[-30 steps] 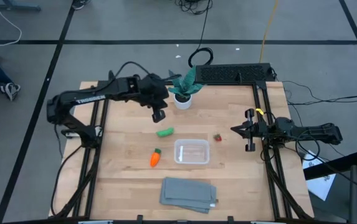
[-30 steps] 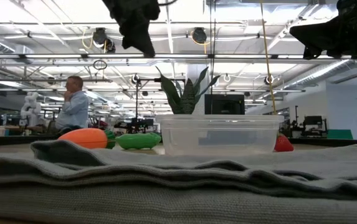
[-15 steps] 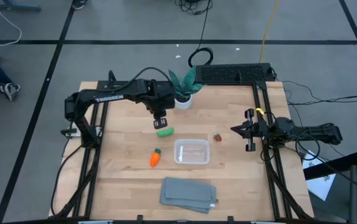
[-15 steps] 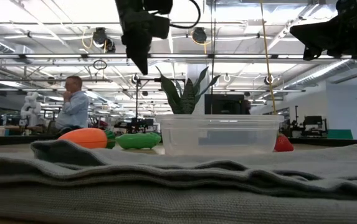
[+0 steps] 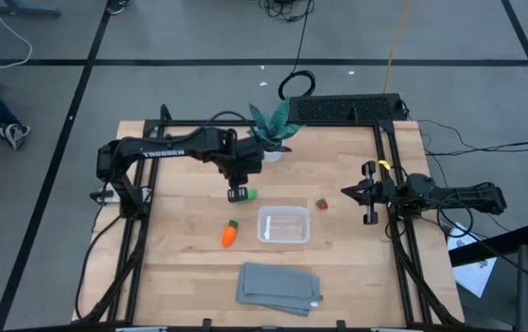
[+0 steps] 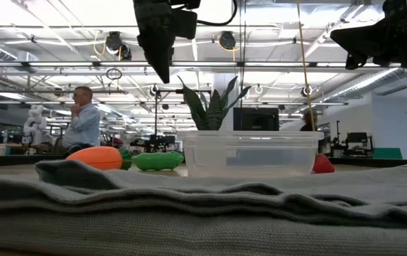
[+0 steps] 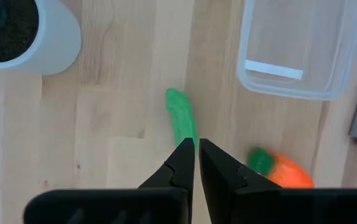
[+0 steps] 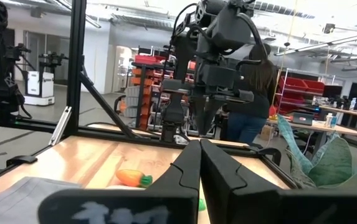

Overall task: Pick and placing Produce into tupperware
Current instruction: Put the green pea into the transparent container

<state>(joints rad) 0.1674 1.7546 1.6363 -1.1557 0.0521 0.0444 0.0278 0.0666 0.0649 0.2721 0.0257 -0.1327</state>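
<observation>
The green pod [image 7: 181, 119] lies flat on the wood, also in the high view [image 5: 248, 194] and low view [image 6: 157, 161]. My left gripper [image 7: 197, 147] hangs shut right above it [image 5: 237, 193], well clear of the table [image 6: 162, 67]. The orange carrot [image 5: 229, 234] lies nearer the table's near edge. The clear tupperware [image 5: 284, 225] stands empty on its base. The red berry [image 5: 322, 204] lies right of it. My right gripper [image 8: 200, 146] waits shut at the table's right edge [image 5: 367, 195].
A teal-leaved plant in a white pot [image 5: 270, 146] stands just beyond the left gripper. A folded grey cloth [image 5: 279, 286] lies at the near edge. Black frame rails [image 5: 144, 212] run along both sides. A person [image 6: 84, 124] stands far off in the room.
My left gripper has moved toward the table's near edge, coming from beside the plant pot to a place right above the green pod. The right arm and all the objects have kept still.
</observation>
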